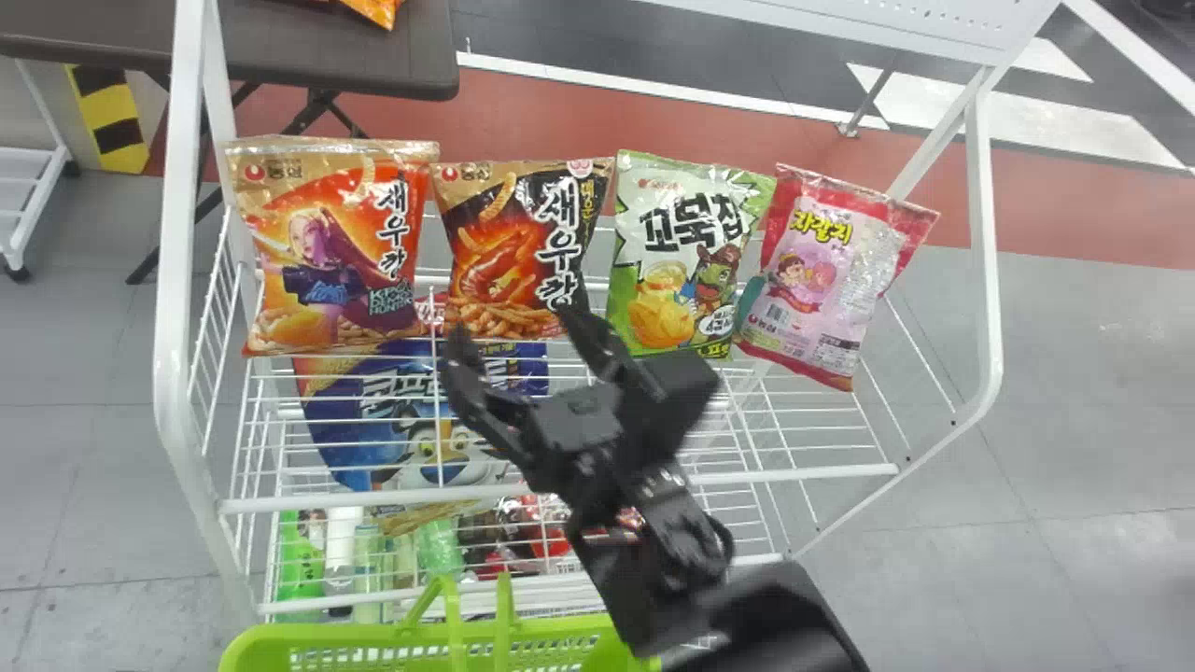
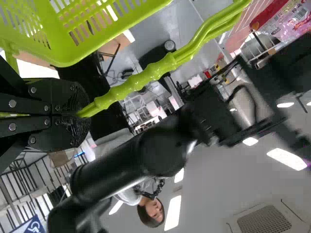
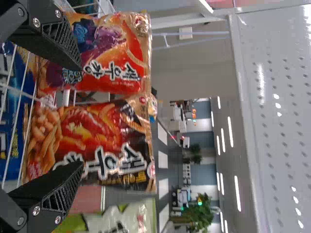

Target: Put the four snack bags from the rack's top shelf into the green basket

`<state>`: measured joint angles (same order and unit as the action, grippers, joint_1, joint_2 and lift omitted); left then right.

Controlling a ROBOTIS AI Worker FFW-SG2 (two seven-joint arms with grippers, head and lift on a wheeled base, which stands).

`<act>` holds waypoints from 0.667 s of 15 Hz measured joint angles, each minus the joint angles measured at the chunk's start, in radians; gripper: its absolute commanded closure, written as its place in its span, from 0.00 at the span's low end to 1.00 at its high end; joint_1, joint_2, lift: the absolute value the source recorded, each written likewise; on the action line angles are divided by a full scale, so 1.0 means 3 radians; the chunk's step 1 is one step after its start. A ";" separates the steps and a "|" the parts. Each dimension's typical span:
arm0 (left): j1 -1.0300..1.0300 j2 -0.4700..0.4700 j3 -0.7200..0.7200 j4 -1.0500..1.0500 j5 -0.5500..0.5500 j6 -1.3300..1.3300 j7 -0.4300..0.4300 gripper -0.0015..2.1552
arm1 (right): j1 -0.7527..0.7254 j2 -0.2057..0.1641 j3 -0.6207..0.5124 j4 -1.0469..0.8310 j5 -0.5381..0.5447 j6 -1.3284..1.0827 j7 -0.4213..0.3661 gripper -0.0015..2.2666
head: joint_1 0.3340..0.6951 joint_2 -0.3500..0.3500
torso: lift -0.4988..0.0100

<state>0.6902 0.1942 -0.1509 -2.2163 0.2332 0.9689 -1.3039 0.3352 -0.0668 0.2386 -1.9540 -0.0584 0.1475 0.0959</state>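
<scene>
Since all four bags are up on the rack, first pick is the job in hand. Right gripper is at the rack's near side, fingers spread wide, nothing gripped, facing the dark bag. Top shelf of the rack, left to right: orange bag, dark bag, green bag, pink bag, the last one tilted. Left gripper is clamped on the handle of the green basket, near side of the rack.

If dark bag is the target, one finger overlaps the orange bag's edge. I'd shift towards the rack's right end, centre, then go in straight. Close gently; hard squeeze could pop it. Lift clear of the rack's wires before pulling back.
</scene>
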 measured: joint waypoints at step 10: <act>-0.0071 0.0169 -0.0039 0.0020 0.0169 -0.0009 0.0011 0.98 | -0.1071 0.0217 0.0389 0.1006 -0.0031 0.0340 0.0346 0.31 | 1.00 0.53 | 0.98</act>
<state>0.6689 0.2449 -0.1626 -2.2104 0.2840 0.9662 -1.3006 0.0139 -0.0016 0.3554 -1.6521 -0.0678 0.2494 0.1996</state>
